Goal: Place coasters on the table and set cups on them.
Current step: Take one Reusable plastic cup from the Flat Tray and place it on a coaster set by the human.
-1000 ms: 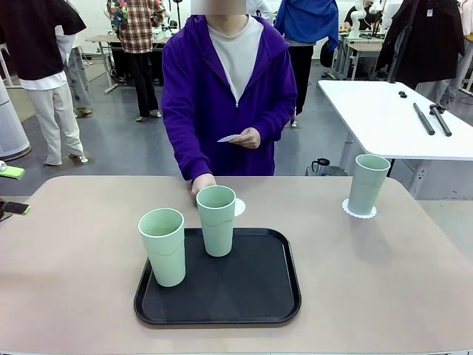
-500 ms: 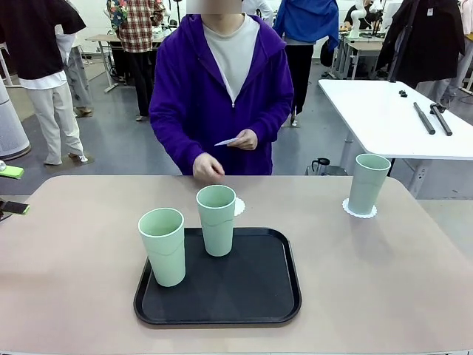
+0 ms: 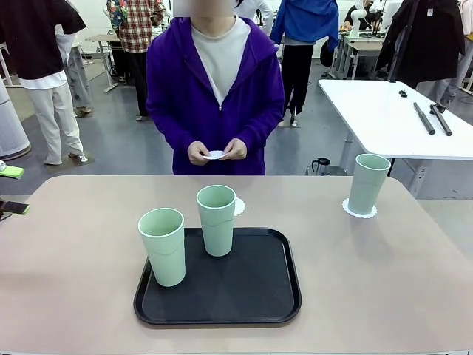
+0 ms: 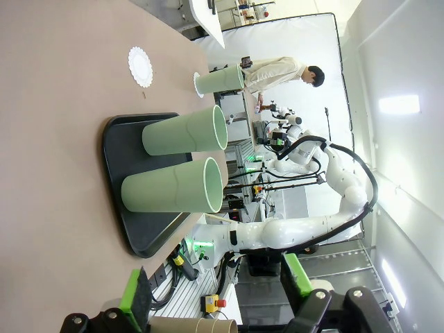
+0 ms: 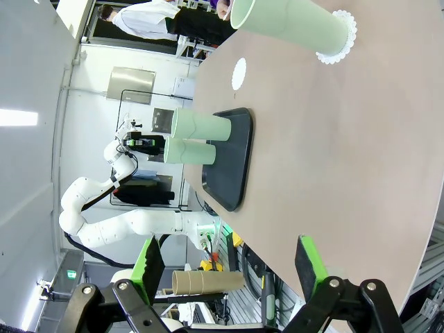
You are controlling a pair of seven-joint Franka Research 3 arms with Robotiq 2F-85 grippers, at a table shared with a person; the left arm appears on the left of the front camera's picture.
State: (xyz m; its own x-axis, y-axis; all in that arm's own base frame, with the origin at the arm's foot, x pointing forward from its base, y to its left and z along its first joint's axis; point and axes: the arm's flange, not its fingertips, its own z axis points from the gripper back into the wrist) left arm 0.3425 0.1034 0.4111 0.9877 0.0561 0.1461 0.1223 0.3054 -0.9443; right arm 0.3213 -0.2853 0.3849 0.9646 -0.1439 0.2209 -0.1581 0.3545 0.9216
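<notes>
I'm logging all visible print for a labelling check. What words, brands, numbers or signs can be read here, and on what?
None can be read in any view.
Cups: plain green, no print.
Coasters: plain white, no print.
Tray: plain black, no label.
Red button box: any marking is too small and blurred to read.

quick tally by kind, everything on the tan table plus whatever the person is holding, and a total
mint-green cups: 3
white coasters: 3
black tray: 1
total: 7
</notes>
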